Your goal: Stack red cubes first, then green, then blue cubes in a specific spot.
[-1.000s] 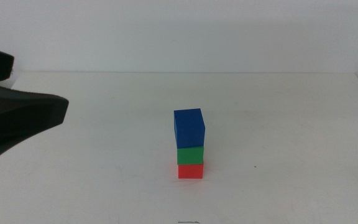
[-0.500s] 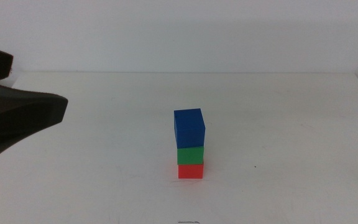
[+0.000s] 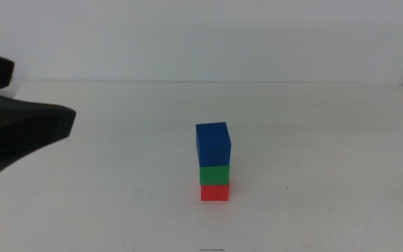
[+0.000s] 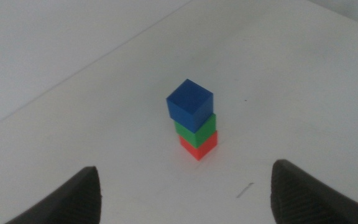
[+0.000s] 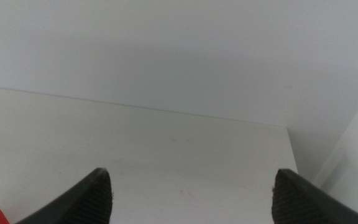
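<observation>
1. On the white table (image 3: 327,140), the three cubes stand as one tower: the red cube (image 3: 215,192) at the bottom, the green cube (image 3: 215,174) on it, and the blue cube (image 3: 213,143) on top.

2. Each cube touches the one below. The blue cube looks turned a little against the green cube, so its corner overhangs slightly in the left wrist view; the tower stands upright all the same.

3. Nothing marks the spot beneath the tower; it is bare white tabletop.

4. From the tower, the left gripper (image 4: 185,193) lies off to the left side of the table and well apart. Its jaws are spread wide, holding nothing, and the tower sits between their lines of sight but far ahead of them.

5. The right gripper (image 5: 191,193) is also spread wide and empty. It faces the far edge of the table, with the tower only just showing at the corner of its view, so it is not aimed at the cubes.

6. Judged by the order red, green, blue, the stacking looks finished. No cube remains to pick up.

7. The left gripper points straight at the tower, so any move should draw it away from the cubes rather than toward them; a nudge could topple the twisted blue cube.
</observation>
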Motion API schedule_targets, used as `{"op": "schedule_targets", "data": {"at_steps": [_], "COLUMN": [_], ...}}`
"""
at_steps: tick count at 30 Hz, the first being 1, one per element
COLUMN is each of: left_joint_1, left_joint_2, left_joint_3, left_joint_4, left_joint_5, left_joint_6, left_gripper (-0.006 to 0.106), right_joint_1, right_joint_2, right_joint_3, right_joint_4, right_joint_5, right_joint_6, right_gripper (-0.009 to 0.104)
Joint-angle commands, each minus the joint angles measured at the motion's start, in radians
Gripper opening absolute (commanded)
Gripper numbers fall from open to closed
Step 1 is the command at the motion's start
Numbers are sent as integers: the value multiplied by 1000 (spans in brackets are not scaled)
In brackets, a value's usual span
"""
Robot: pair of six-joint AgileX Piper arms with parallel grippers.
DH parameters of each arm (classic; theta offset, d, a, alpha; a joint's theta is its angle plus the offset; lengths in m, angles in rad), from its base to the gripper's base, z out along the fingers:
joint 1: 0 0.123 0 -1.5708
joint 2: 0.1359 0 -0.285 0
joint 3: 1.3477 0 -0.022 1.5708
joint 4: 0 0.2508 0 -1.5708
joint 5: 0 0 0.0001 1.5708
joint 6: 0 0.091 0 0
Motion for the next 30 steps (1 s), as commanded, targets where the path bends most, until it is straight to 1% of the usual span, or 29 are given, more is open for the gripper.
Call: {"op": "schedule_targets", "data": {"at_steps": [1, 2, 4, 7, 10, 15, 18, 24, 27, 30], "left_joint_1": [-2, -2, -2, 2, 75, 289, 371, 486, 522, 532], "left_joint_2": [-6, -20, -45, -72, -100, -156, -193, -295, -339, -358], "left_joint_3": [-21, -19, 3, 78, 176, 317, 376, 452, 477, 493], "left_joint_4": [24, 59, 94, 174, 221, 202, 201, 199, 195, 212], "left_joint_5": [-89, -97, -113, -170, -299, -550, -615, -624, -623, -621], "left_joint_6": [-4, -4, -4, -5, -22, -35, -35, -35, -35, -34], "left_gripper": [94, 94, 94, 94, 94, 94, 94, 94, 94, 94], "right_joint_1": [-8, -8, -8, -8, -8, -8, -8, -8, -8, -8], "right_joint_2": [0, 0, 0, 0, 0, 0, 0, 0, 0, 0], "right_joint_3": [-27, -27, -27, -27, -27, -27, -27, -27, -27, -27], "right_joint_4": [-20, -20, -20, -20, -20, -20, -20, -20, -20, -20], "right_joint_5": [-69, -69, -69, -69, -69, -69, -69, -70, -70, -70], "right_joint_6": [-2, -2, -2, -2, -2, -2, -2, -2, -2, -2], "right_gripper": [66, 66, 66, 66, 66, 66, 66, 66, 66, 66]}}
